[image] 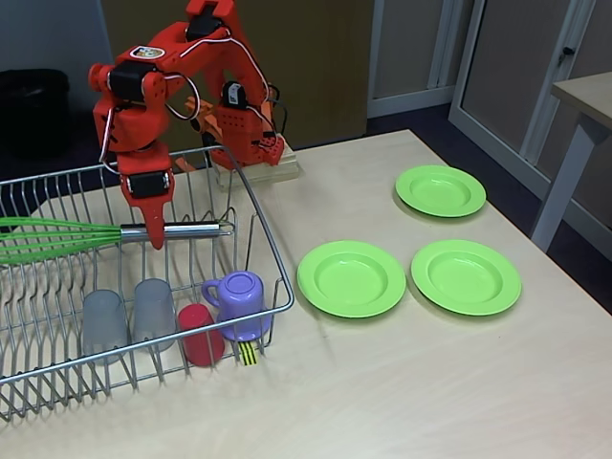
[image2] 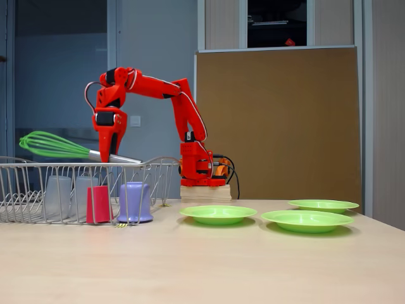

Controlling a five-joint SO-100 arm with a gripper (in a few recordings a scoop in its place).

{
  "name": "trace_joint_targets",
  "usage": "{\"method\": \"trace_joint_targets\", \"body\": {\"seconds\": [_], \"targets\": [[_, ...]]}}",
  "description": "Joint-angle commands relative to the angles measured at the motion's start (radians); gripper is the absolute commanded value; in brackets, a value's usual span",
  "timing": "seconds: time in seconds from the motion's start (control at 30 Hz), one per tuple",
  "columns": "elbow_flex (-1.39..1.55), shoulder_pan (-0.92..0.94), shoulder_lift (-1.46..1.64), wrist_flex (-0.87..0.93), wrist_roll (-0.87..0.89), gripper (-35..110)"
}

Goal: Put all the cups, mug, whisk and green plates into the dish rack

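Gripping the shiny steel handle of the green-wired balloon whisk point(image: 57, 239), the red tool point(image: 156, 229) holds it over the silver wire dish rack point(image: 273, 258), three lime-green plastic plates point(image: 352, 278) well right on the bench point(image: 402, 382).

Light wood-grain table point(image: 402, 382). Resting directly on it: wire dish rack point(image: 273, 287) at the left of both fixed views, three green plates point(image: 352, 278) point(image: 466, 276) point(image: 441, 190) lying flat and apart, and the arm's wooden base block point(image: 258, 172).
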Motion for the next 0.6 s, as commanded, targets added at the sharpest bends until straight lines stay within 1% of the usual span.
{"method": "trace_joint_targets", "body": {"seconds": [0.0, 0.33, 0.57], "targets": [[-0.009, 0.014, -0.009, -0.023, -0.012, 0], [-0.048, -0.017, -0.158, -0.069, -0.006, 0], [-0.166, -0.037, -0.284, -0.048, 0.003, 0]]}}
